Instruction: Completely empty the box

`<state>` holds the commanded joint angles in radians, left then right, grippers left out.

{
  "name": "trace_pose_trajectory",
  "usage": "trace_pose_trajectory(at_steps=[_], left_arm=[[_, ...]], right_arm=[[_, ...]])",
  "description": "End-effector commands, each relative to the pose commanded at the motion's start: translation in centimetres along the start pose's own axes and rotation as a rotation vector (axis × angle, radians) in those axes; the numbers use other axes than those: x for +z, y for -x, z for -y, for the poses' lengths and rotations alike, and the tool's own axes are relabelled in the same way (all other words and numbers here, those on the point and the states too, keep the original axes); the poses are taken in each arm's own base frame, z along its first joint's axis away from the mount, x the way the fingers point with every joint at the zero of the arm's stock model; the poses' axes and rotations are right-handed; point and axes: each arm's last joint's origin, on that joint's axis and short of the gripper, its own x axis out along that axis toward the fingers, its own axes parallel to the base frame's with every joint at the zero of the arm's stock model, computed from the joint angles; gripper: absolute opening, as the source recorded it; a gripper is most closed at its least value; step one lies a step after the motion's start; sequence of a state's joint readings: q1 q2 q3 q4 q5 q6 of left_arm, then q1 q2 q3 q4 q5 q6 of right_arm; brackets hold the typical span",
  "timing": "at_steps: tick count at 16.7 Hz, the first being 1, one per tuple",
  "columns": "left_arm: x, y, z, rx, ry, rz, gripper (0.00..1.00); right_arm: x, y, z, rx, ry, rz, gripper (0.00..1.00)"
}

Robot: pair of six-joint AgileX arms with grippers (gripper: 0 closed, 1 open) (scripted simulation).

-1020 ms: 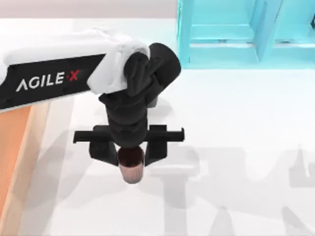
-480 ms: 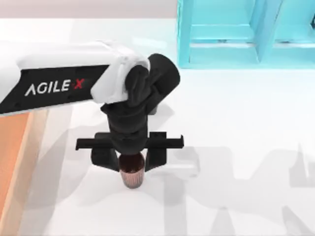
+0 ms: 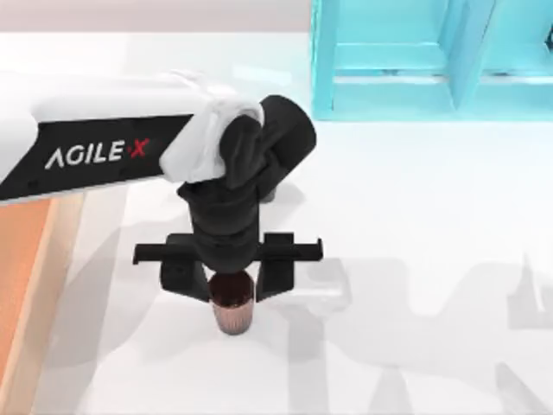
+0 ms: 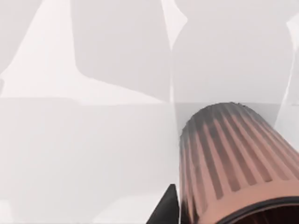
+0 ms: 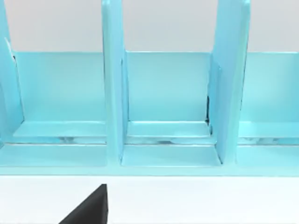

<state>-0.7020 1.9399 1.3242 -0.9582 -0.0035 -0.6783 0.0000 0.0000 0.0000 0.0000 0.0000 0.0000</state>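
Note:
A ribbed brown cup [image 3: 232, 313] stands upright on the white table, right of the box [image 3: 45, 294], and sits between the black fingers of my left gripper [image 3: 232, 289], which is shut on it near its rim. In the left wrist view the cup [image 4: 233, 163] is close up beside one dark fingertip [image 4: 166, 212]. Of the box I see a strip of tan rim and orange-brown floor at the top view's left edge; the rest of it is out of view. A dark part of my right gripper [image 5: 88, 209] sits parked facing the shelf cabinet.
A turquoise-blue shelf cabinet [image 3: 432, 60] with upright dividers stands at the back right of the table; its compartments [image 5: 168, 93] look bare. White tabletop [image 3: 415, 259] stretches to the right of the cup.
My left gripper has lowered the cup toward the table and shifted slightly; over the last half second it has barely moved.

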Motion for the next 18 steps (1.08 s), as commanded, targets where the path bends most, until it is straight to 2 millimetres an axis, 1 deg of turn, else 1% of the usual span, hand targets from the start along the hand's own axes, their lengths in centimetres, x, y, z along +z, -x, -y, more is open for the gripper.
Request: trace_pose_trajectory(at_steps=[4, 5, 14, 16, 18], left_arm=[[0.0, 0.0, 0.0, 0.000, 0.000, 0.000, 0.98], [0.0, 0.0, 0.0, 0.000, 0.000, 0.000, 1.00], [0.0, 0.1, 0.0, 0.000, 0.001, 0.000, 1.00], [0.2, 0.8, 0.2, 0.001, 0.001, -0.002, 1.00], [0.4, 2.4, 0.4, 0.004, 0.004, -0.006, 1.00]], right_arm=[[0.0, 0.0, 0.0, 0.000, 0.000, 0.000, 1.00], [0.0, 0.0, 0.0, 0.000, 0.000, 0.000, 1.00], [0.0, 0.0, 0.0, 0.000, 0.000, 0.000, 1.00], [0.0, 0.0, 0.0, 0.000, 0.000, 0.000, 1.00], [0.0, 0.0, 0.0, 0.000, 0.000, 0.000, 1.00]])
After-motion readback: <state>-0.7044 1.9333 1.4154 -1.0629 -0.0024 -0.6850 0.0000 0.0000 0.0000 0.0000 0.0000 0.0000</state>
